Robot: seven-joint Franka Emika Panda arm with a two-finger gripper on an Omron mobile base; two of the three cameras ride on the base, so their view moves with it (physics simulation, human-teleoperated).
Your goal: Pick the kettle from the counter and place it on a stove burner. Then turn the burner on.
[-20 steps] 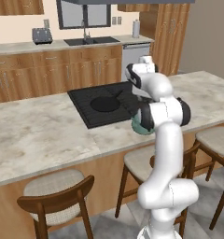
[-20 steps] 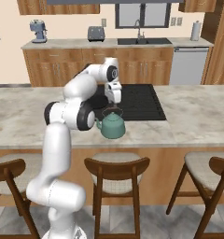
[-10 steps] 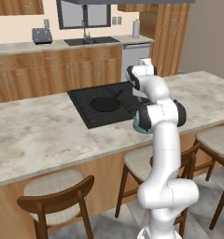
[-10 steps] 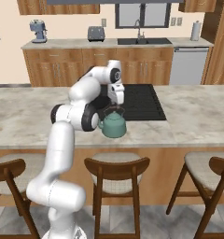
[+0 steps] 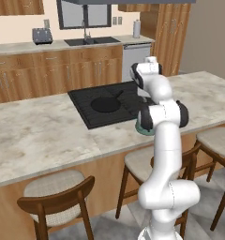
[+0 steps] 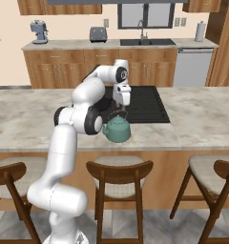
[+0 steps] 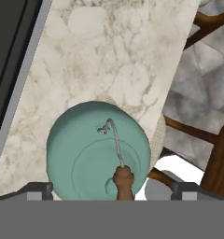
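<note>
Nothing is completed yet — you have the kettle [image 6: 117, 129] standing on the counter [image 6: 197, 119], just beside the range. The gripper [image 6: 121, 100] hangs over its handle, jaws wide and empty. Grasp, transfer to a stove burner [image 6: 144, 102], and ignition remain — all 3.

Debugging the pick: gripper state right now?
Gripper: open, holding nothing, poised above the kettle on the counter.
</note>
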